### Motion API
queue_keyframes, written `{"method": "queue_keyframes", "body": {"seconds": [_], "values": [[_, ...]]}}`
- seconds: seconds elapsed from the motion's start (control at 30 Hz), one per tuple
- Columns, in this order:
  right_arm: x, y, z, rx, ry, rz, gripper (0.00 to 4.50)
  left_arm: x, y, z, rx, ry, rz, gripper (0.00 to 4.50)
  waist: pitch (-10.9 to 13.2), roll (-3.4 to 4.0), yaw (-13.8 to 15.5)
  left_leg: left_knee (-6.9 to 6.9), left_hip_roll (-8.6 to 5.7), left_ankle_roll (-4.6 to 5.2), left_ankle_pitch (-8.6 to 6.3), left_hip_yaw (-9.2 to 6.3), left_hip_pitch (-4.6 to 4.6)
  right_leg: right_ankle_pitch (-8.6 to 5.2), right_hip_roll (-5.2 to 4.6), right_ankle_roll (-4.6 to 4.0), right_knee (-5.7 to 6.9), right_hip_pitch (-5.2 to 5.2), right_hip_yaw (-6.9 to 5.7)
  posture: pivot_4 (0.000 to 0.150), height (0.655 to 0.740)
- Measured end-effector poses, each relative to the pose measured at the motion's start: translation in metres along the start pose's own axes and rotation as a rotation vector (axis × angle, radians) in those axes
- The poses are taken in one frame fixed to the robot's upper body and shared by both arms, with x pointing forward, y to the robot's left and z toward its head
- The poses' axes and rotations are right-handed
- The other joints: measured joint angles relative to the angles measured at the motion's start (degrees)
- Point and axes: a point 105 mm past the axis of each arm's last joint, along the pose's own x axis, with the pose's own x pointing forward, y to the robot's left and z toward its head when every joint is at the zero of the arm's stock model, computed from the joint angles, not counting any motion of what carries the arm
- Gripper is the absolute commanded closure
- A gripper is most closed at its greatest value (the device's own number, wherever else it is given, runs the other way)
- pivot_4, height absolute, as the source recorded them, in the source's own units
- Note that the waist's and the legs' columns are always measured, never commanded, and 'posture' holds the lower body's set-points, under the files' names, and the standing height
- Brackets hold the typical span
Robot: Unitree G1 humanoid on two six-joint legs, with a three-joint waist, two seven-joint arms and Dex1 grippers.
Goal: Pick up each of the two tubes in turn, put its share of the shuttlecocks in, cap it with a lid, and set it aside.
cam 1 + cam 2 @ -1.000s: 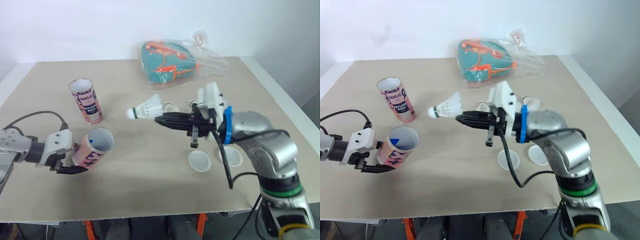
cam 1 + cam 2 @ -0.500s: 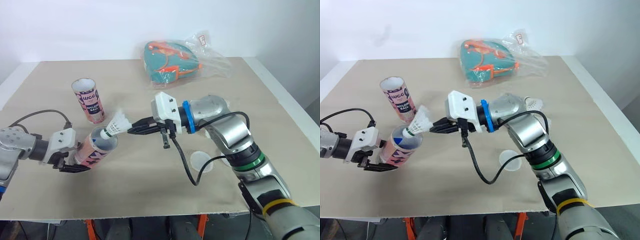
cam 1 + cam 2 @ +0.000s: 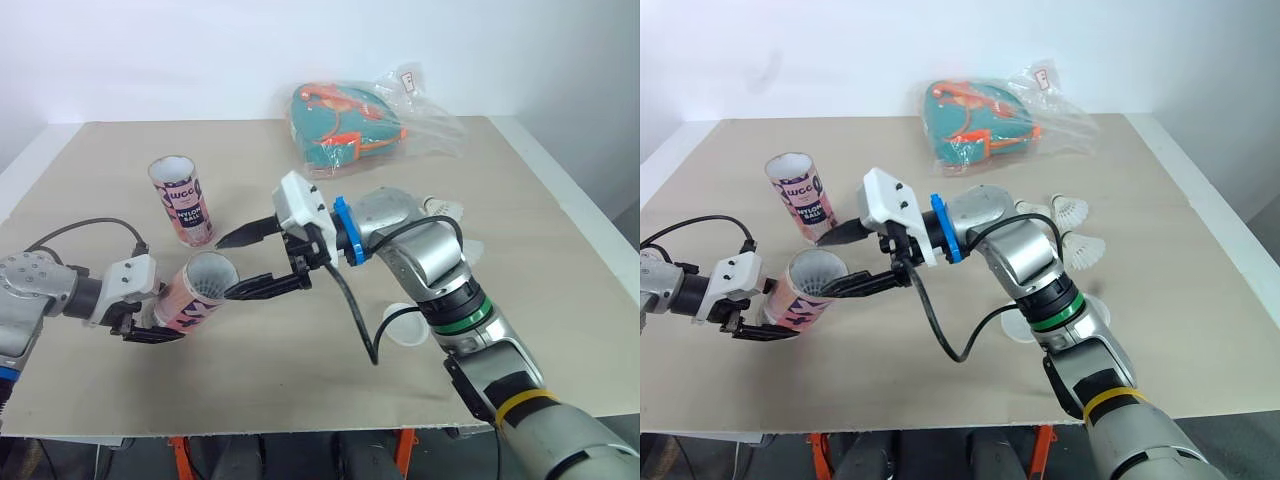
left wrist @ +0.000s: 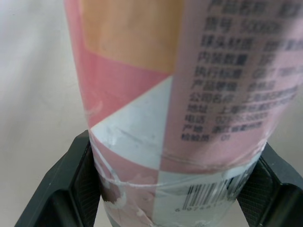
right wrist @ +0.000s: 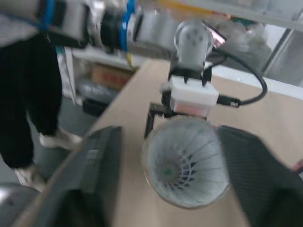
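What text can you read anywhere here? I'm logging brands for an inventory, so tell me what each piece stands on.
"UCC": on the upright tube, on the upper part of its label.
"NYLON BALL": on the same tube, just beneath.
Tilted tube in the left gripper: lines of small print and a barcode with digits, only partly readable.
White tag on the plastic bag: a red mark, too small to read.

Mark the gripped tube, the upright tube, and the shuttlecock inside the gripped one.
held tube (image 3: 188,300), left eye view, pink side wall.
standing tube (image 3: 183,208), left eye view, printed label.
shuttlecock (image 5: 182,163), right wrist view, its feather skirt.
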Motion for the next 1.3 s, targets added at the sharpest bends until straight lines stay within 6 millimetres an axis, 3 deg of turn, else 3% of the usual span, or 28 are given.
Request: {"method": "queue_keyframes", "body": {"seconds": [0.13, 0.2, 0.37, 0.63, 0.8, 1.03, 1.3], "values": [[-0.013, -0.008, 0.005, 0.028, -0.029, -0.077, 0.46, 0.001, 0.000, 0.001, -0.007, -0.002, 0.000, 1.06, 0.00, 0.00, 0.05, 0.00, 0.00, 0.00, 0.00, -0.02, 0.01, -0.01, 0.00, 0.00, 0.00, 0.00, -0.02, 0.150, 0.7387], [-0.031, -0.025, -0.005, 0.053, -0.012, -0.264, 0.46, 0.003, 0.000, 0.004, -0.014, -0.009, 0.001, 1.06, -0.01, -0.01, 0.29, 0.00, -0.02, 0.00, 0.00, -0.03, -0.01, -0.03, -0.02, 0.00, -0.02, 0.01, -0.03, 0.150, 0.7387], [-0.053, -0.037, -0.025, 0.136, 0.014, -0.463, 0.46, 0.007, -0.003, 0.011, -0.020, -0.036, -0.018, 1.06, 0.00, 0.00, 0.33, -0.04, -0.05, 0.00, 0.00, -0.01, -0.05, 0.02, -0.04, 0.21, -0.02, -0.04, 0.00, 0.150, 0.7387], [-0.086, -0.031, -0.075, 0.248, 0.152, -0.661, 0.46, 0.013, -0.006, 0.016, -0.022, -0.059, -0.049, 1.06, 0.00, -0.01, 0.38, -0.08, -0.09, -0.01, -0.01, -0.01, -0.11, -0.04, -0.04, 0.26, -0.03, -0.08, 0.03, 0.150, 0.7387], [-0.108, -0.035, -0.081, 0.287, 0.170, -0.796, 0.46, 0.014, -0.007, 0.016, -0.019, -0.058, -0.049, 1.06, 0.00, -0.02, 0.37, -0.08, -0.07, -0.01, -0.01, -0.03, -0.10, -0.04, -0.03, 0.24, -0.03, -0.08, 0.01, 0.150, 0.7387], [-0.107, -0.034, -0.117, 0.377, 0.239, -0.923, 0.46, 0.015, -0.008, 0.014, -0.023, -0.059, -0.047, 1.06, 0.00, -0.01, 0.30, -0.09, -0.08, 0.00, -0.02, -0.02, -0.10, -0.04, -0.03, 0.23, -0.03, -0.09, 0.02, 0.150, 0.7387], [-0.117, -0.039, -0.138, 0.420, 0.301, -1.015, 0.46, 0.016, -0.010, 0.016, -0.015, -0.061, -0.036, 1.06, 0.00, -0.01, 0.31, -0.08, -0.10, 0.00, -0.02, -0.03, -0.10, -0.09, -0.04, 0.16, -0.04, -0.06, 0.05, 0.150, 0.7387]]}}
